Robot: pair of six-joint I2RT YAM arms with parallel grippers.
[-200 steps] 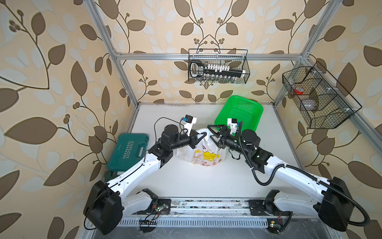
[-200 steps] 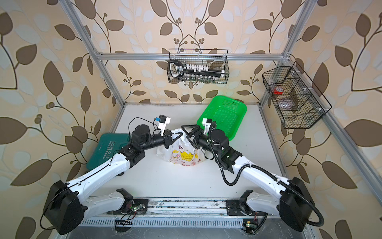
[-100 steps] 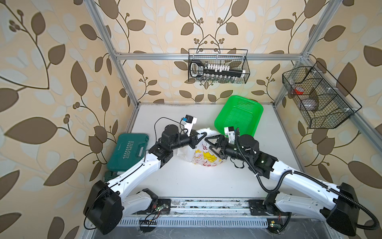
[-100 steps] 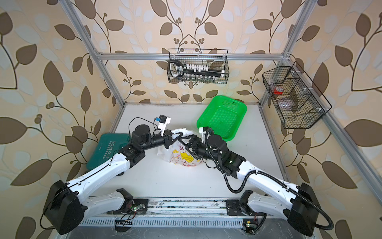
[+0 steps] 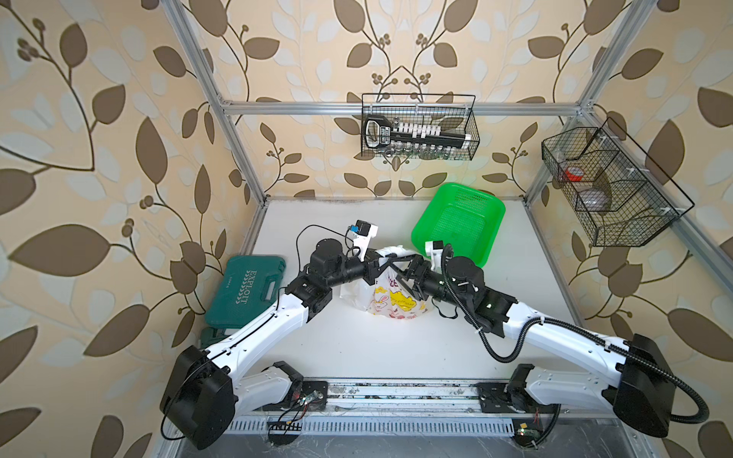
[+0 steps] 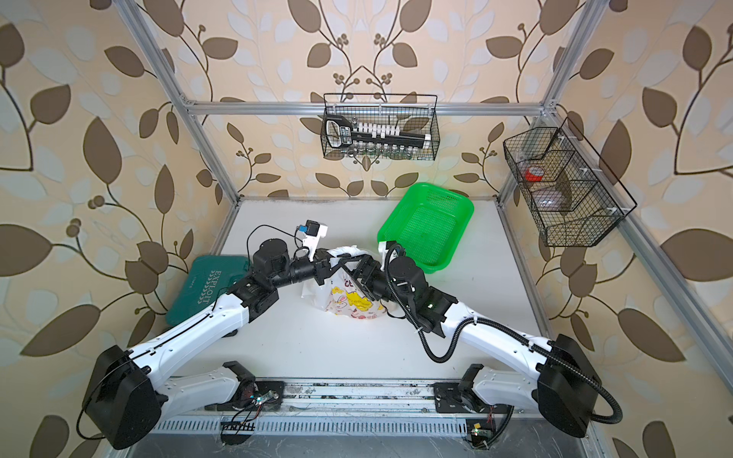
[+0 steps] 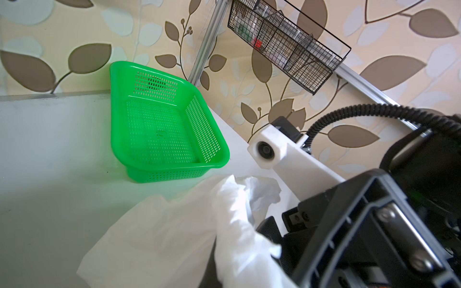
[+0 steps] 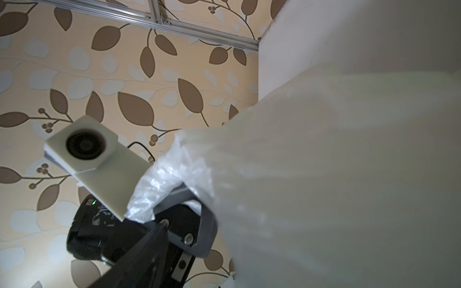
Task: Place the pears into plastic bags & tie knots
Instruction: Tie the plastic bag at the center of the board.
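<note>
My left gripper is clamped tight on a twisted white handle of the plastic bag, just below the centre of both top views, where the bag sits on the white table with its yellow-red cartoon print facing the camera. My right gripper reaches in from the right with its jaws spread wide beside the bag's upper part; whether they touch the plastic I cannot tell. In the left wrist view the crumpled handle runs up the lower middle of the frame. The pears are hidden; I cannot make them out through the plastic. The green basket stands tilted at upper right of centre, and a dark green tool case lies at the left edge of the table.
</note>
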